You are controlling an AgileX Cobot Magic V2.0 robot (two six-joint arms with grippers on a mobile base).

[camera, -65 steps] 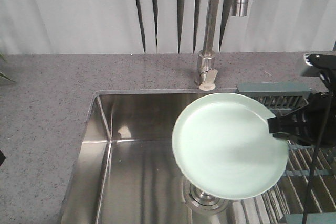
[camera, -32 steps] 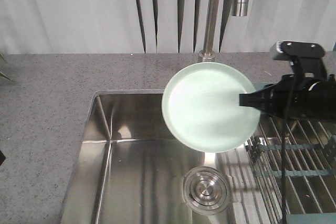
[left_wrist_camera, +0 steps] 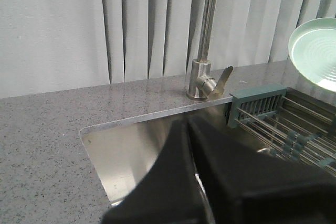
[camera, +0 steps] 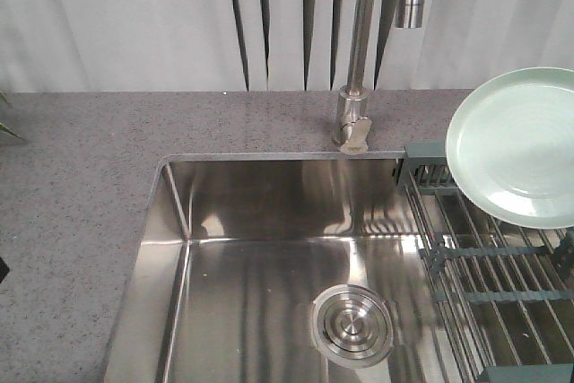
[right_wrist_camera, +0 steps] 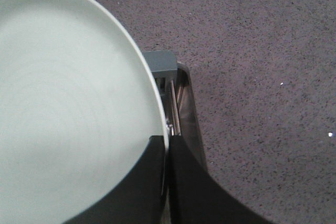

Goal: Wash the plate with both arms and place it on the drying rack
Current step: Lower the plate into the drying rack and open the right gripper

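plate [camera: 520,145] clipped by right edge, drying rack [camera: 466,255] cut off, left gripper [left_wrist_camera: 188,125] blurred close-up

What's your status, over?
Right gripper clamped on plate rim. Left gripper shut, empty. Plate above drying rack, not yet set down. Nothing in the way.

**Fig. Sink corner of a kitchen.**
A stainless-steel sink basin [camera: 269,248] with a round drain strainer [camera: 352,325] is set into a speckled grey stone worktop [camera: 81,186]. A tall chrome tap [camera: 354,118] with a side lever rises at the basin's back edge. A wire drying rack [camera: 484,266] with grey-green end pieces spans the basin's right side, and a pale mint-green plate [camera: 520,145] is seen over it. Pale pleated curtains [camera: 134,15] hang behind the worktop.
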